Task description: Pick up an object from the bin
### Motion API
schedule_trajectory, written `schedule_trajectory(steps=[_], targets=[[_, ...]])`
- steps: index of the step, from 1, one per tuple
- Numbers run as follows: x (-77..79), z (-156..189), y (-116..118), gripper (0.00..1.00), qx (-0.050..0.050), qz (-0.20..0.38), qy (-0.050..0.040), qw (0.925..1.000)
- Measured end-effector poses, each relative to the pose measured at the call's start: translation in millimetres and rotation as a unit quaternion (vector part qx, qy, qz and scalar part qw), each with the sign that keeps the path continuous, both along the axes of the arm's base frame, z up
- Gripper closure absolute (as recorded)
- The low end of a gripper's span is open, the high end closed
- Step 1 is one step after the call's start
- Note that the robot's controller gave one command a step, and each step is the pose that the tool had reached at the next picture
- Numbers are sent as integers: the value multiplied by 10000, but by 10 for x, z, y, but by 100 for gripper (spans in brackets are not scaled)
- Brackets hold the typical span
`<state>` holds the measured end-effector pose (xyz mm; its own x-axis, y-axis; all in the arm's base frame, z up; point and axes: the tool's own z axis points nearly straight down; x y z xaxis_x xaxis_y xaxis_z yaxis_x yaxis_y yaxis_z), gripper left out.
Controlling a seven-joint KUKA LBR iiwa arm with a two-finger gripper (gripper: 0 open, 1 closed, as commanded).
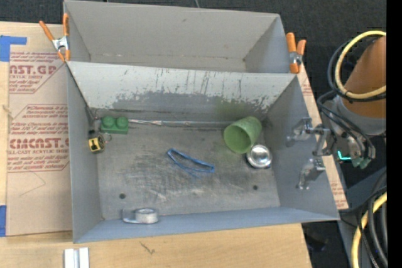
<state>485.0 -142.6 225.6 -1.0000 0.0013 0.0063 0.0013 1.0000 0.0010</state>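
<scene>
Arm: I am watching the arm [355, 122] reaching in from the right, with its orange cover [370, 75] and yellow cables [350, 50] hanging outside the right rim of the bin [188, 81].
Gripper: the gripper [304, 154] is hovering over the bin's sloping right wall, about midway between the back and front corners, up off the floor.
Claw: its two metal fingers [300, 133] are standing spread apart, one toward the back and one toward the front, and I am seeing only grey wall between them.
Nearest thing: a shiny silver round thing [259, 157] is lying on the floor close to the foot of the right wall, near the gripper but apart from it.
Beside it: a green cup [242, 134] is lying on its side just behind the silver thing, toward the back edge, its mouth facing front-left. I cannot tell whether the two are touching.
Middle of the floor: a thin blue curved piece [190, 161] is lying flat, well apart from the gripper.
Back left corner: a green brick [115, 124] is sitting at the back edge, with a small yellow-and-black thing [94, 145] just in front of it against the left wall.
Front edge: a grey roll of tape [141, 216] is resting toward the front left corner.
</scene>
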Motion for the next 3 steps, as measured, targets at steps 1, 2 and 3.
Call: schedule_trajectory(steps=[1,2,3], targets=[[321,-1480,539,0,14,763,-9,9971],[340,-1139,1670,0,18,1469,-46,9891],[860,-1531,1798,0,11,3638,-38,9315]])
